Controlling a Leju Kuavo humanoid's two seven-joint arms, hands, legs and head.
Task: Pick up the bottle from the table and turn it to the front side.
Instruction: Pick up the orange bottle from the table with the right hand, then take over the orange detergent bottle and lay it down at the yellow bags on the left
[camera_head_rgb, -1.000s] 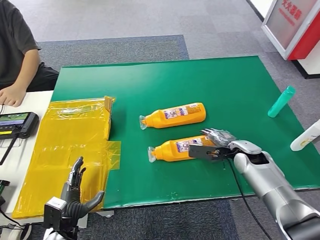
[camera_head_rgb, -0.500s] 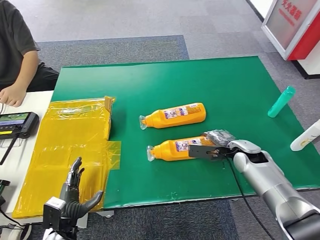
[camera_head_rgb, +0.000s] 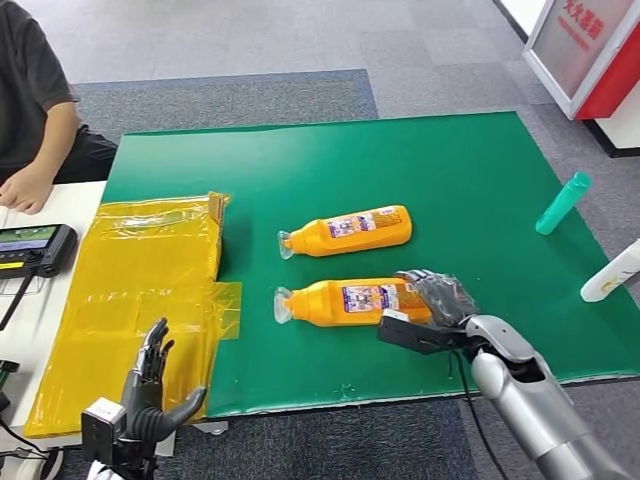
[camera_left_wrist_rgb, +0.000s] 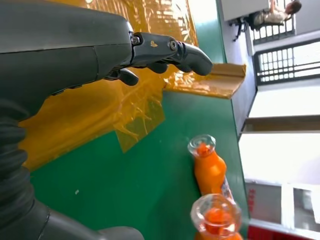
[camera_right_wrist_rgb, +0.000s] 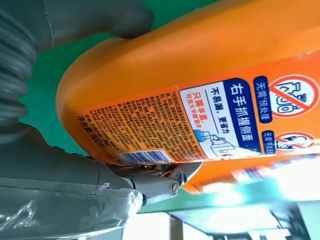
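Head view has the right hand (camera_head_rgb: 426, 310) wrapped around the base end of the nearer orange plastic bottle with the clear cap (camera_head_rgb: 343, 301), fingers over the top and thumb underneath, so it's definitely holding it. That bottle is held on its side just above the green mat (camera_head_rgb: 468, 180) covering the bench, cap pointing toward the robot's left, near the front edge. Right wrist view is super close: thumb (camera_right_wrist_rgb: 94, 17) on one side of the orange body, a dark finger (camera_right_wrist_rgb: 158, 181) on the other, and the blue and white printed label (camera_right_wrist_rgb: 211, 120) facing the camera.

Just behind it, well clear of the hand, a second orange bottle (camera_head_rgb: 347, 232) lies the same way round. Further right sit a teal tube (camera_head_rgb: 563, 203) at the mat's edge and a white bottle (camera_head_rgb: 611, 272) partly off frame.

Left hand (camera_head_rgb: 147, 385) is down low with fingers spread, holding nothing, over the crinkly yellow plastic sheet (camera_head_rgb: 143, 290). A person's arm (camera_head_rgb: 34, 160) rests by a black handheld device (camera_head_rgb: 34, 248) on the far left
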